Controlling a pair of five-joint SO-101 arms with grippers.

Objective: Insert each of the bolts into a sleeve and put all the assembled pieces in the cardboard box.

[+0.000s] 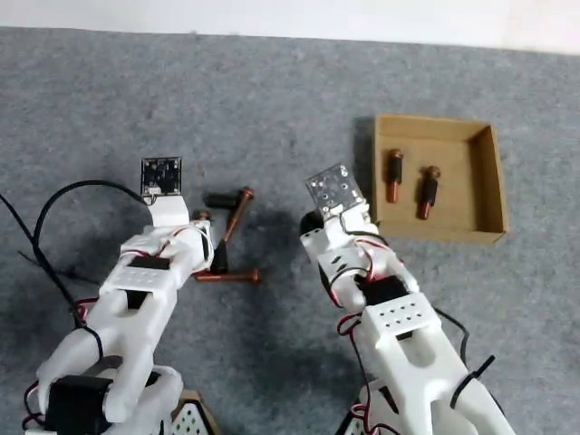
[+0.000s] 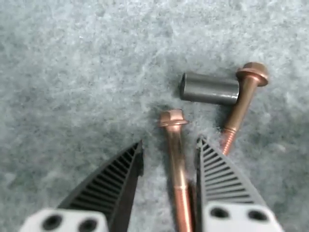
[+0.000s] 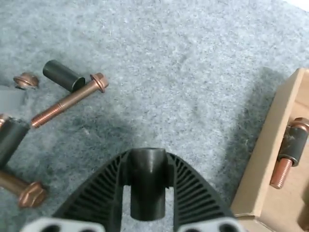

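The cardboard box [image 1: 437, 121], its near wall just beside the right gripper [image 3: 146, 157], is shown from above holding two assembled pieces [image 1: 395, 175]; that gripper is seen at the wrist clamped on a sleeve [image 3: 147, 188] lying along its fingers, the left gripper [image 2: 170, 143] parted around a bolt [image 2: 176, 169], head pointing outward

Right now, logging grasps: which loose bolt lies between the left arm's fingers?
The bolt whose shaft runs between the fingers. A second bolt lies outside them against the dark sleeve; a third bolt lies beside the arm.
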